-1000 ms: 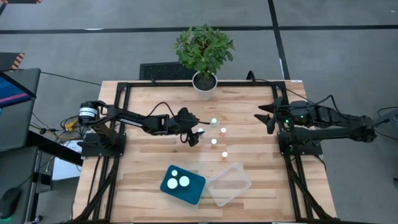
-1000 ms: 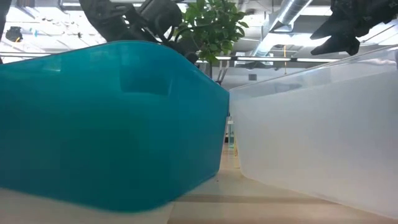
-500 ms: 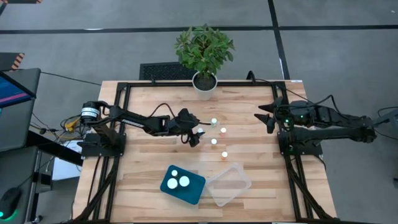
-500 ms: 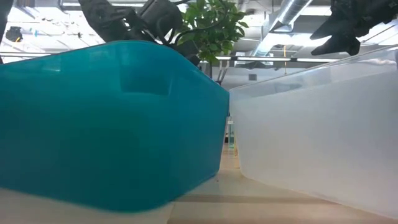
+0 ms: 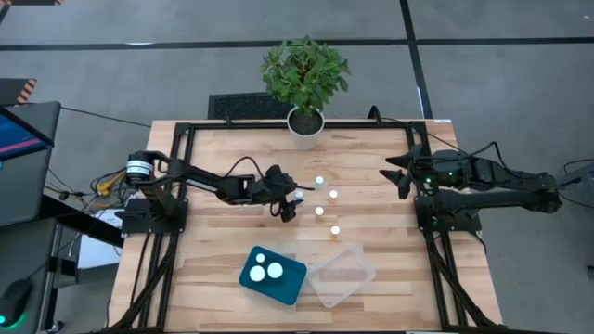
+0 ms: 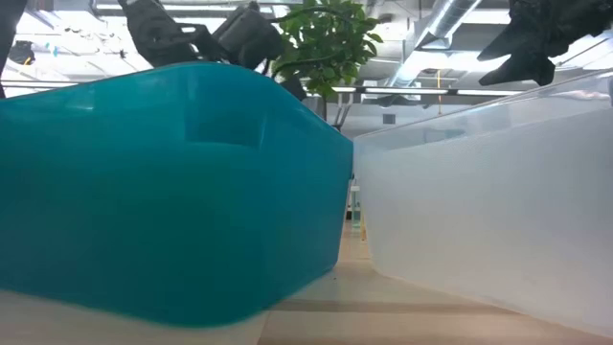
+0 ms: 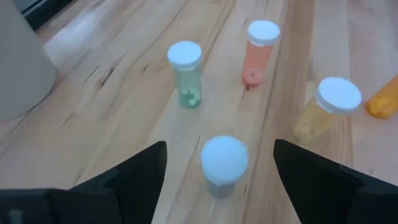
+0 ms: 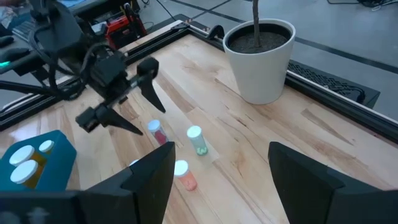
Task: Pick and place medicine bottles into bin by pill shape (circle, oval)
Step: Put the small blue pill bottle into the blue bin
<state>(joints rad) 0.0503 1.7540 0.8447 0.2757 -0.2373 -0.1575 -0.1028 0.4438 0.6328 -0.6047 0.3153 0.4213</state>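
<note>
On the bench (image 5: 213, 250), the teal bin (image 5: 273, 275) near the front edge holds three white-capped medicine bottles (image 5: 268, 270). Mid-bench, the left gripper (image 5: 290, 201) spreads wide around one bottle (image 7: 223, 164); four others (image 5: 327, 211) stand just beside. By the right edge, the right gripper (image 5: 396, 173) waits, splayed.

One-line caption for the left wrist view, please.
Open left hand poised around a white-capped medicine bottle on the wooden table, with green, pink and yellow bottles standing beyond.

Your wooden tabletop (image 5: 213, 250) carries a potted plant (image 5: 305, 122), upright medicine bottles (image 5: 320, 211), a teal bin (image 5: 288, 286) and a clear bin (image 5: 342, 275).
</note>
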